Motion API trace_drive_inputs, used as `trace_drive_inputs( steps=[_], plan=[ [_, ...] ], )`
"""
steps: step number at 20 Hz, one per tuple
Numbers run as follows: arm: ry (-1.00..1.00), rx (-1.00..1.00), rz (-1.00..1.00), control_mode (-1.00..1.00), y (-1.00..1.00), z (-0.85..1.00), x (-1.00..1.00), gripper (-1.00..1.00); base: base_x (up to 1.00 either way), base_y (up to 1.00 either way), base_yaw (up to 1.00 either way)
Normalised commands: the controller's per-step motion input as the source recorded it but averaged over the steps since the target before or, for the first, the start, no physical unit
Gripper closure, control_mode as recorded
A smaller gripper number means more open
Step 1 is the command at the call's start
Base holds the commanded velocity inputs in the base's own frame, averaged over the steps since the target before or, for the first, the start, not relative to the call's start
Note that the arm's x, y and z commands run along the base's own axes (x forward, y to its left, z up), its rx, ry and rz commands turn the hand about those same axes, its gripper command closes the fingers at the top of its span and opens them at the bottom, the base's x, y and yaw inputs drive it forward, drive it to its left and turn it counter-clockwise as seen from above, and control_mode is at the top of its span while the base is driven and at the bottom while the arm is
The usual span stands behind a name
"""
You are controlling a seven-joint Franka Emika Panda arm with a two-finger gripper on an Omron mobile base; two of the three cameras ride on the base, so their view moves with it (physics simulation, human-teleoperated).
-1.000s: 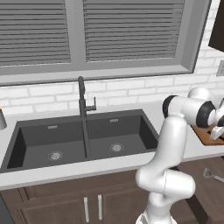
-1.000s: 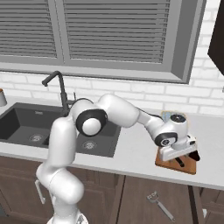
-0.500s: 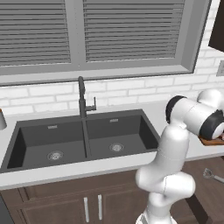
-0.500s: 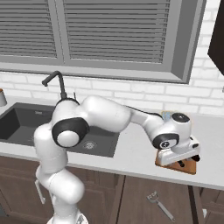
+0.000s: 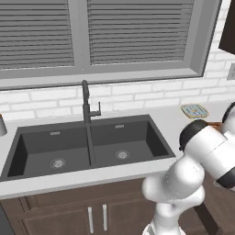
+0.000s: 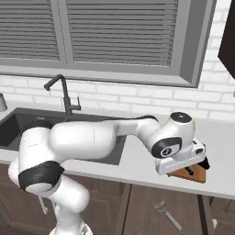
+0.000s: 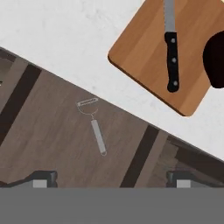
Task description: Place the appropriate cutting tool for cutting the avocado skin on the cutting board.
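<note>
Reddish-brown cutting board (image 7: pixel 175 48), upper right of the hand view, carries a black-handled knife (image 7: pixel 171 48) beside the avocado (image 7: pixel 215 59); a peeler (image 7: pixel 95 124) lies mid-frame in the open drawer; jaws spread.

Both base views face the sink (image 5: pixel 87 147) counter from behind; the hand view looks down at the cutting board (image 7: pixel 148 52).
</note>
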Motion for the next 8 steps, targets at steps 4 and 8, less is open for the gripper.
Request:
trace_drive_inputs(
  steps=[4,8],
  plan=[
    [0.00,-0.06,0.00,-1.00,0.53,0.56,-0.39,-1.00,0.00,0.00,0.00],
    [0.00,-0.08,0.00,-1.00,0.62,0.52,-0.33,-1.00,0.00,0.00,0.00]
  ],
)
